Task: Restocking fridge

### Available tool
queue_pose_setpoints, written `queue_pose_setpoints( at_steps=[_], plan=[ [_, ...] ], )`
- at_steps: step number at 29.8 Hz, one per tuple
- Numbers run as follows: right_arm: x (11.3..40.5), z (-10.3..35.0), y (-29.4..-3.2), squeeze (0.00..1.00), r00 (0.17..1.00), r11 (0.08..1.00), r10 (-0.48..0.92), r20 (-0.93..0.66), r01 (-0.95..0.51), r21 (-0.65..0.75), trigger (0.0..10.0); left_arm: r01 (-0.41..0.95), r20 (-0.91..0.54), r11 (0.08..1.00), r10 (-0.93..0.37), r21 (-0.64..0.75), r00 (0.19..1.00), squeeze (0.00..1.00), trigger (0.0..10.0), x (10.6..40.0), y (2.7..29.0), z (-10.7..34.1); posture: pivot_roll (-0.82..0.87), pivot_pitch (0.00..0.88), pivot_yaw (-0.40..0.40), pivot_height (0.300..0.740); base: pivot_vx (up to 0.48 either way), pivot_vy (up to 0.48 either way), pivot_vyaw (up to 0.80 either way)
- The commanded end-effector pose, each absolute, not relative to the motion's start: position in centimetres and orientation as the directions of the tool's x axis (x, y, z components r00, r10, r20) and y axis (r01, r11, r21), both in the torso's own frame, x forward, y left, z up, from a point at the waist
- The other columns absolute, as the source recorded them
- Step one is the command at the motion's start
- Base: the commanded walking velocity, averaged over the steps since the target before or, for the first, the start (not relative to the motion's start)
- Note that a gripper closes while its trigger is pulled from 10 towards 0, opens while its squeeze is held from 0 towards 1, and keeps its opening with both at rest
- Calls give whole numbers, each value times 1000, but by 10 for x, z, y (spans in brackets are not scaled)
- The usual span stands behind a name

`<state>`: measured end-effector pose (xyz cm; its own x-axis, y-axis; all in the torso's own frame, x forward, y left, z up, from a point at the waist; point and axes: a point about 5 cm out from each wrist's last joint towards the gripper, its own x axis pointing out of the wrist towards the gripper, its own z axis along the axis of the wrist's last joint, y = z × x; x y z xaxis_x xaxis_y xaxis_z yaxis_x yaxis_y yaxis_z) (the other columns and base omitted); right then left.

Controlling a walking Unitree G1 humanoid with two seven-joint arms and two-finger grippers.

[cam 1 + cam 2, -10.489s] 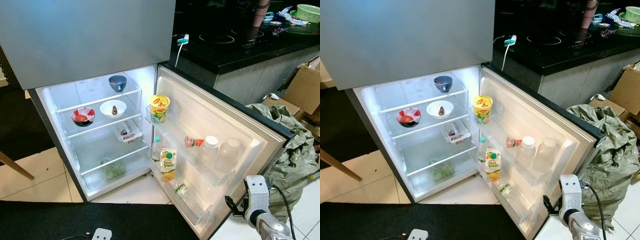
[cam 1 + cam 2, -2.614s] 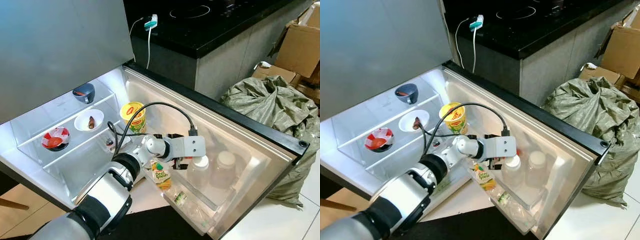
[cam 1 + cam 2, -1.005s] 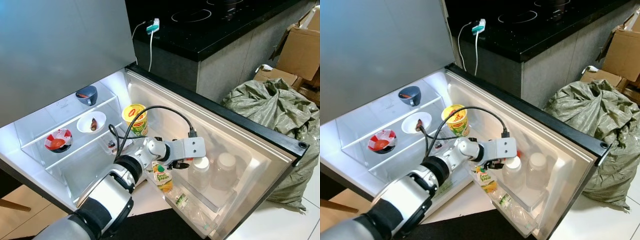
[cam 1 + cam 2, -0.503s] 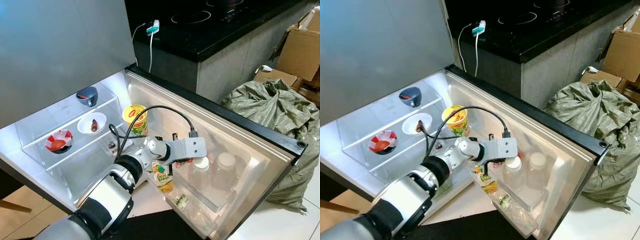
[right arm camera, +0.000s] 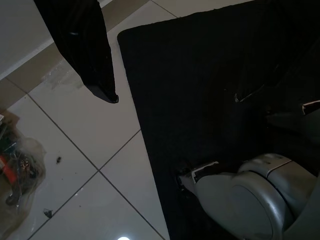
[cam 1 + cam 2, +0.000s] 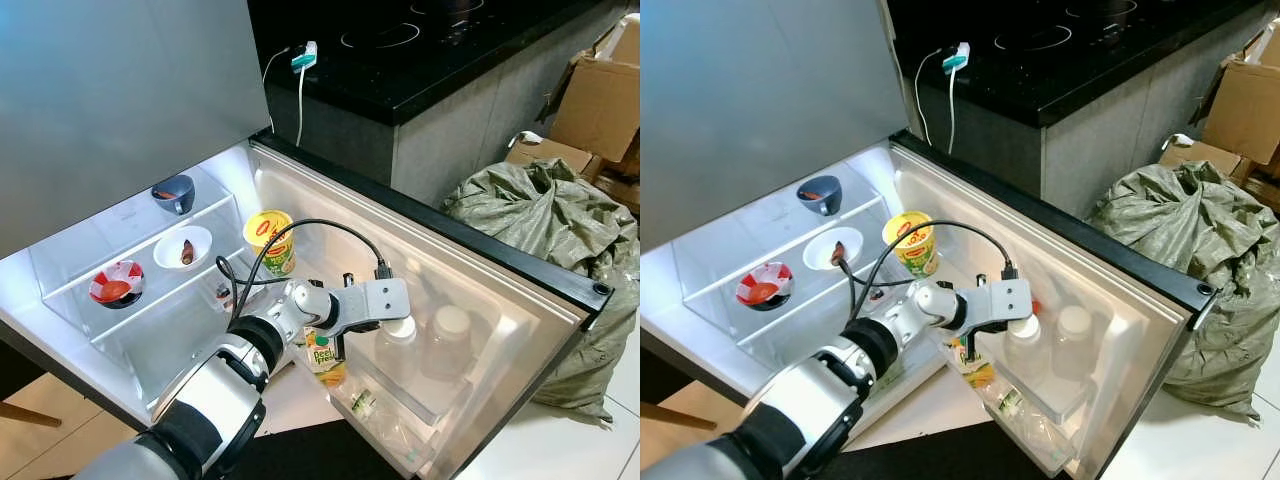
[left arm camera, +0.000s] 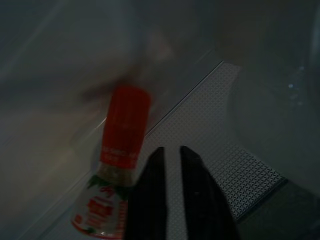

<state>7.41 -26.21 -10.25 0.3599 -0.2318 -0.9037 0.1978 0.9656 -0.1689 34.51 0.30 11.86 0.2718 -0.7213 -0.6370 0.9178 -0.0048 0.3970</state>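
Left tool [image 7: 169,152]: fingers nearly together, empty, beside the red-capped bottle [image 7: 119,150].
Bottle: light, slick; grip its body.
Right tool: cannot tell.

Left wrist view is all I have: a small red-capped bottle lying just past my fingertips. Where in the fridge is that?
Observer: The red-capped bottle lies in a shelf of the open fridge door. The left gripper reaches in right beside a white-capped bottle.
Operator: Anything under my wrist?
Observer: A juice carton stands in the door just below it.
Operator: What about my right arm?
Observer: It hangs idle over floor tiles and a black mat.
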Motion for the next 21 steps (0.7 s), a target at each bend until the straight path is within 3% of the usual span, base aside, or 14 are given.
queue_pose_setpoints(
  at_steps=[1,16,21],
  plan=[
    [72,-104,-259,0,352,966,-223,-909,206,-157,10000,952,-739,15,-627,305,247,1000,10000,337,29,85,-271,166,140,740,0,0,0],
    [74,-104,-258,0,359,966,-222,-907,205,-155,10000,897,-738,-76,-601,435,306,1000,10000,346,22,102,-270,169,144,740,0,0,0],
    [73,-104,-257,0,358,965,-222,-907,212,-153,10000,851,-753,-152,-560,503,345,1000,10000,345,19,99,-276,173,149,740,0,0,0]
  ],
)
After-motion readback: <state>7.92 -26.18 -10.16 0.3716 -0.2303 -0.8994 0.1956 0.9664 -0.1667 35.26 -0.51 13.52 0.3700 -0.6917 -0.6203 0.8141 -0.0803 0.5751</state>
